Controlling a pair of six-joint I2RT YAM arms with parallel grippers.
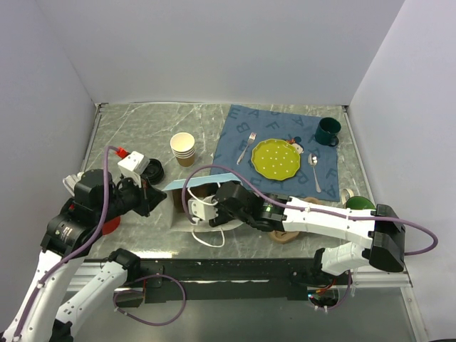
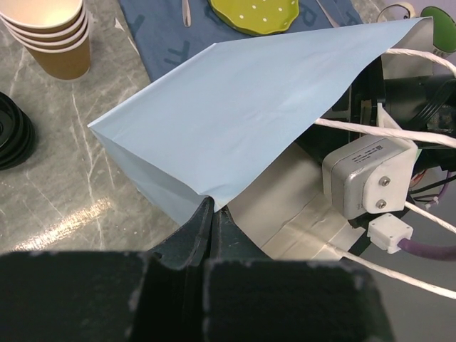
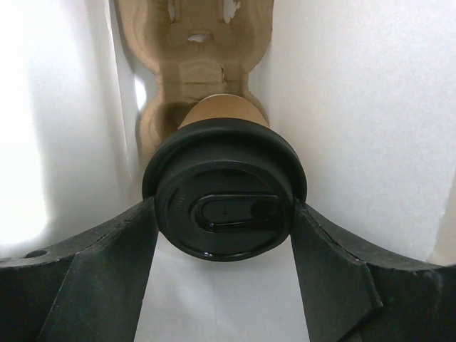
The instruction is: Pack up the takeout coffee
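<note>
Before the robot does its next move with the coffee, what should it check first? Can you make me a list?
1. Lid sits flat on the takeout coffee: ok, it looks even all round.
2. Right end effector has the coffee: ok, one finger presses each side of the lid.
3. Left end effector holds the bag: ok, it is shut on the bag's edge and lifts it.
4. Coffee is inside the bag: ok, pale bag walls show on both sides of it.
5. Cardboard carrier is ready in the bag: ok, it lies just beyond the cup.
6. Cup's bottom sits in a carrier pocket: cannot tell, the lid hides it.
</note>
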